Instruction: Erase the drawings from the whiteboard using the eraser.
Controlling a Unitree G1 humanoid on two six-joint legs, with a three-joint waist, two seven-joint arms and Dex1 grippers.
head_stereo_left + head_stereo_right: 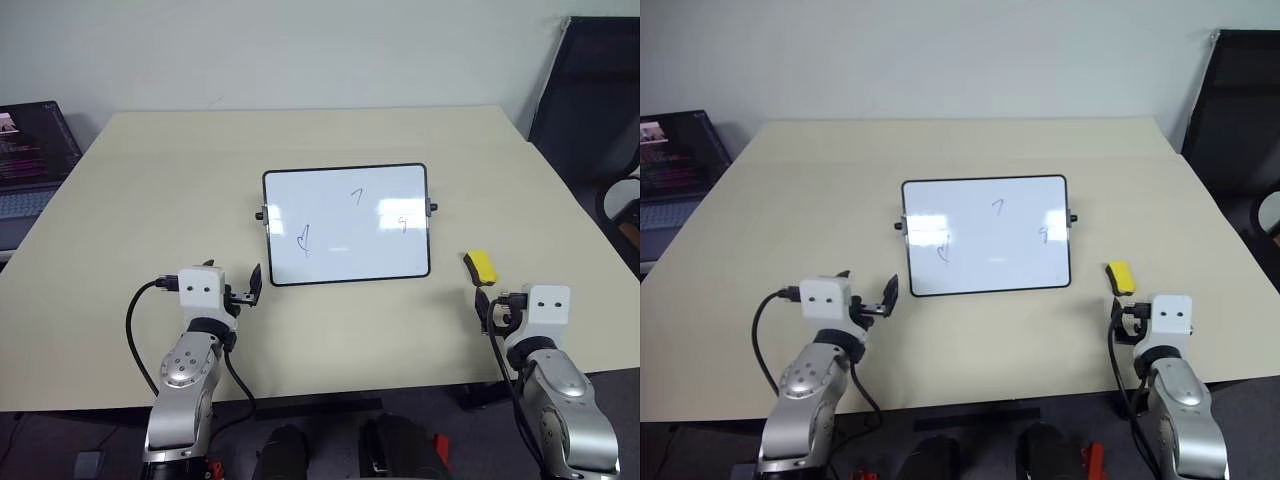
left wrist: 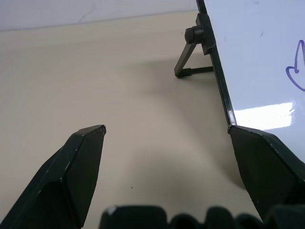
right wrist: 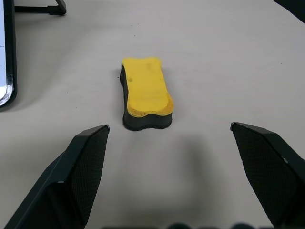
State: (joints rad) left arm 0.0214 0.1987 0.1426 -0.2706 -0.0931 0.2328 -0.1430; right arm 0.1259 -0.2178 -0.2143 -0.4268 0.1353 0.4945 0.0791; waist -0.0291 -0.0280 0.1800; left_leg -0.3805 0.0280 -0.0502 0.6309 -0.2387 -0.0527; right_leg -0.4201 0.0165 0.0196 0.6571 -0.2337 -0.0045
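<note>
Here the whiteboard (image 1: 346,224) stands near the middle of the pale bench (image 1: 150,180), propped on a small black stand (image 2: 188,66) that shows behind its left short side in the left wrist view. The three drawings (image 1: 305,239) are on it in thin blue marker: a heart-like loop low on the left, a small 7 near the top centre, a 9 toward the right edge. The eraser (image 1: 481,265), yellow on top with a dark base, lies flat on the bench just off the board's lower right corner, apart from the frame.

The right end effector (image 3: 169,131) hovers just short of the eraser with its two fingers spread wide and nothing between them; bare bench lies between it and the block. The left end effector (image 2: 167,131) is also spread and empty, its right-hand finger (image 2: 267,167) close against the board's lower left corner.

A laptop (image 1: 30,160) sits at the far left, past the bench edge, and a dark chair (image 1: 590,100) stands at the far right. The bench is bare behind the board and along both sides, and its near edge runs just under both wrists.
</note>
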